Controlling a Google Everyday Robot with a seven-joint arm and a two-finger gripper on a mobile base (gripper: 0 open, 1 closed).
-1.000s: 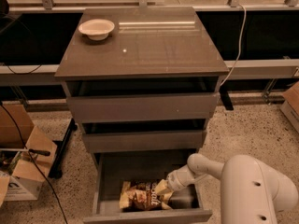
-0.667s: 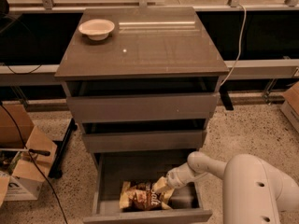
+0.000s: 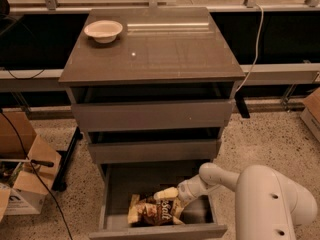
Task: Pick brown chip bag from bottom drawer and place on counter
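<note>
Since a second ago my gripper (image 3: 167, 194) has crept a bit left, closer to the bag (image 3: 150, 213); the bag itself hasn't budged. It's lying flat in the drawer (image 3: 131, 180), near the front edge, roughly mid-width. I'm coming in from the right since the drawer's pulled out past the two above, so that's the open way down. Gripper's at the bag's top right edge, touching or nearly. It's wide open. White lettering looks like "Salt", rest unreadable. Bowl (image 3: 103, 30) sits at the counter's (image 3: 165, 54) back-left corner, so I'd guess the front for the drop.
</note>
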